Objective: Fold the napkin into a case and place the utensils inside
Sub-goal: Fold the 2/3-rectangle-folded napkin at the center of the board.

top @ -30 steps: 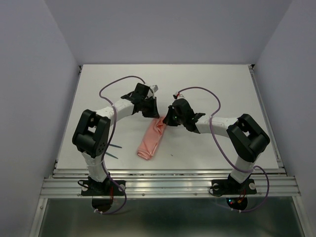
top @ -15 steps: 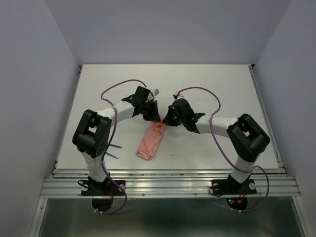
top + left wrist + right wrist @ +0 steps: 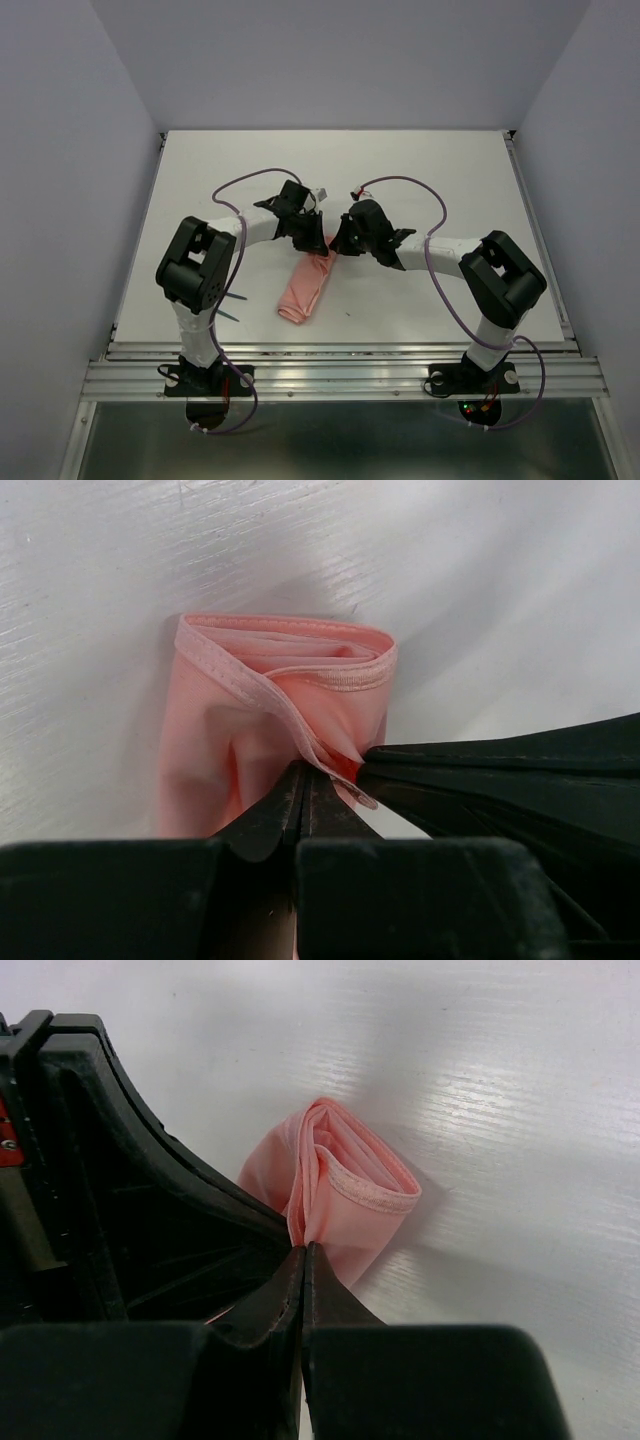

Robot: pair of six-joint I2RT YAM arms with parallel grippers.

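Note:
The salmon-pink napkin [image 3: 307, 283] lies as a narrow folded strip in the middle of the table, slanting from far right to near left. My left gripper [image 3: 313, 238] and right gripper [image 3: 338, 243] meet at its far end, each shut on a hemmed edge of the cloth. The left wrist view shows the napkin [image 3: 280, 700] pinched at the left gripper [image 3: 305, 772]. The right wrist view shows the napkin [image 3: 350, 1195] pinched at the right gripper [image 3: 303, 1250]. Teal-green utensils [image 3: 235, 305] lie near the left arm's base, mostly hidden by the arm.
The white table [image 3: 450, 170] ends at a metal rail [image 3: 340, 350] at the front. Grey walls stand on the left, right and far sides. Purple cables [image 3: 240, 185] loop over both arms.
My left gripper has moved down and slightly nearer, beside my right gripper at the napkin's far end. The napkin's far end has bunched up a little.

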